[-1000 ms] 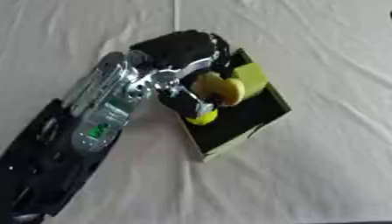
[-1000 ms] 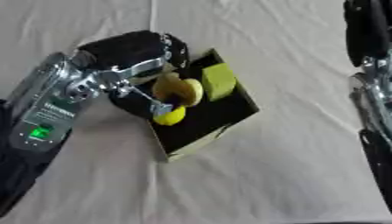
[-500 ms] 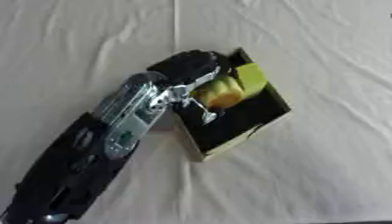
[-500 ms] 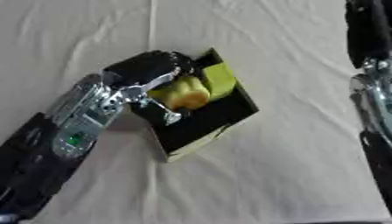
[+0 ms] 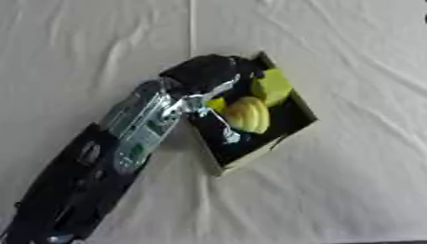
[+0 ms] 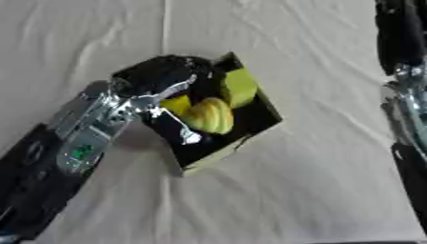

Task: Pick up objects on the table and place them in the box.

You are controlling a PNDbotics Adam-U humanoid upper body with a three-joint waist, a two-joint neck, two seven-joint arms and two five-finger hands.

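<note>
Reaching in from the lower left, the left hand [image 5: 208, 76] sits over the far-left corner of the box [image 5: 302, 107], a dark, shallow one lying askew on the white cloth [image 5: 333, 190]. Fingers curl down into the box; one silver-tipped finger [image 5: 218, 127] points along the box floor. They hold nothing. Inside the box: a ridged yellow object [image 5: 248, 114] just beside that finger, a yellow-green block [image 5: 272, 87] against the far wall, and a small yellow piece [image 5: 216, 103] tucked under the palm. The right arm [image 6: 404, 90] hangs at the right edge, well apart; hand partly seen.
</note>
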